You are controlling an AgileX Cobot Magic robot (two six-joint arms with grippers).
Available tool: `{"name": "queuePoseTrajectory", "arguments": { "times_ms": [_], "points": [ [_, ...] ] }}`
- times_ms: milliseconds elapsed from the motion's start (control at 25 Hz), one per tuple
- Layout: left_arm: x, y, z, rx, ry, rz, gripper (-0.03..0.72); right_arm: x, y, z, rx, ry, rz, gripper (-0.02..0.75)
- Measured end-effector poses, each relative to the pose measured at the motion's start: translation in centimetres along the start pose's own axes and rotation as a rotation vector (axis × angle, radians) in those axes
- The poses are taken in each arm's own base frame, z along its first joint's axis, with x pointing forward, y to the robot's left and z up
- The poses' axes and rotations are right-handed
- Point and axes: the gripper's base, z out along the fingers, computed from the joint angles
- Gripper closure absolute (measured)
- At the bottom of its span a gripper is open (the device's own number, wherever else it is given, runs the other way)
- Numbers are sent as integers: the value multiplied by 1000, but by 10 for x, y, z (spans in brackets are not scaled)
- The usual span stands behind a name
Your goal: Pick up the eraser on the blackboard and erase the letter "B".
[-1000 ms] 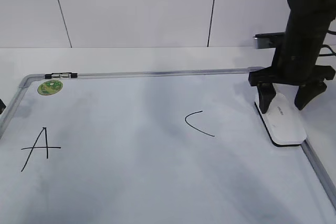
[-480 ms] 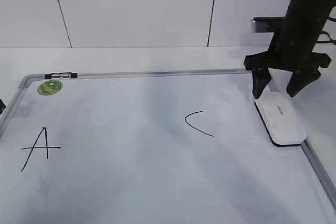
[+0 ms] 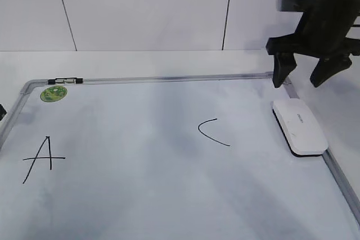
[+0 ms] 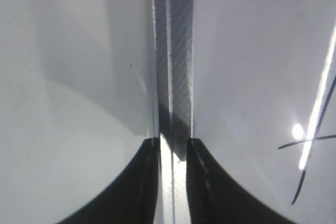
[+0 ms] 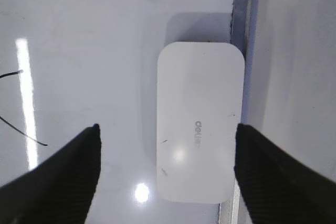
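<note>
Eraser (image 3: 299,126): lying flat on the blackboard (image 3: 140,195) at its right side, long edge just beside the grey frame; white top with small grey lettering turned up; not held by anything.

Right gripper (image 3: 304,76): raised above the far end of the eraser, apart from it, fingers spread wide; in the right wrist view the two dark fingers (image 5: 63,166) in sight, the left one with a clear gap to the eraser (image 5: 198,121), the right one overlapping its right edge, nothing between them.

Left gripper (image 4: 173,145): low over the left frame rail of the board, fingers close together with only a narrow gap, the rail visible through the gap; nothing seen gripped.

Letter "B": not to be found anywhere on the board in these views; empty, slightly grey-smeared surface between the letter A (image 3: 42,158) and the curved stroke C (image 3: 214,132).

Other marks: A and C both whole, not touched; green sticker (image 3: 54,93) at the far left corner.

Done, as judged: letter "B" apparently already wiped away, eraser put down at the edge and released.

Left, as judged: little or nothing for the erasing itself; perhaps only taking the right arm away from the board.

Doubt: impossible to say from the pictures where exactly the "B" stood; only a faint haze there, no clear stroke.
</note>
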Motion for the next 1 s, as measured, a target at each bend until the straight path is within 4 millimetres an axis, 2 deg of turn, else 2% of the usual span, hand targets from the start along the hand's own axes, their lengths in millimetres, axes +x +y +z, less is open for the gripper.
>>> {"name": "queuePoseTrajectory", "arguments": {
  "times_ms": [320, 520, 640, 800, 1000],
  "points": [
    [-15, -7, -32, 17, 2, 29, 502, 10, 0, -39, -14, -91, -3, 148],
    [-16, -8, -39, 20, 22, 22, 493, 24, 0, -71, -28, -163, -4, 155],
    [-14, -9, -45, 17, 5, 25, 491, 38, -1, -88, -34, -198, -5, 192],
    [-7, -15, -67, 9, -55, 34, 491, 61, -2, -108, -44, -233, -6, 253],
    [19, -24, -102, -10, -147, 57, 491, 99, -6, -126, -51, -263, -6, 314]
  ]
}}
